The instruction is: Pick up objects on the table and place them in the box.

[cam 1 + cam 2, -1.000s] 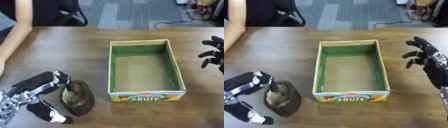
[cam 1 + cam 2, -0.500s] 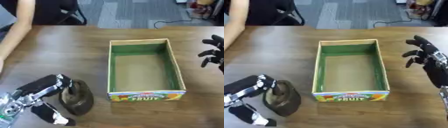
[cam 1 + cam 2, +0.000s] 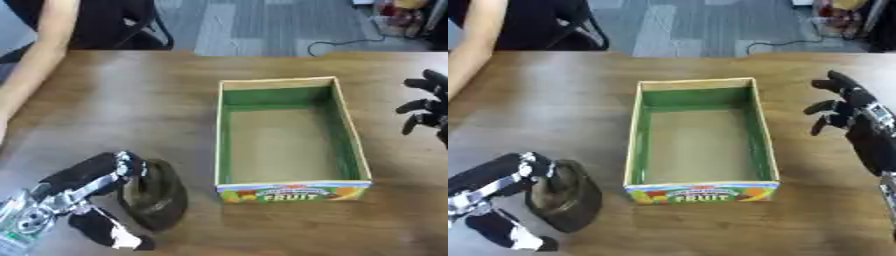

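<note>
My left hand (image 3: pixel 83 182) has its fingertips in the mouth of the dark rounded object (image 3: pixel 156 194) just left of the box (image 3: pixel 289 185), which looks stiff and hollow, best pinched by the wall at its rim, with only the box's near-left wall in my way and my right hand (image 3: pixel 852 120) idle, fingers relaxed, right of the box.

Left hand (image 3: pixel 83 192): forearm cut off by the lower-left corner. It covers the near left side of the dark rounded object; blur leaves that object's kind untold. Right hand (image 3: pixel 859 125): clipped by the right edge in the left eye view. Box (image 3: pixel 700 192): only "FRUIT" on its front label is readable.
</note>
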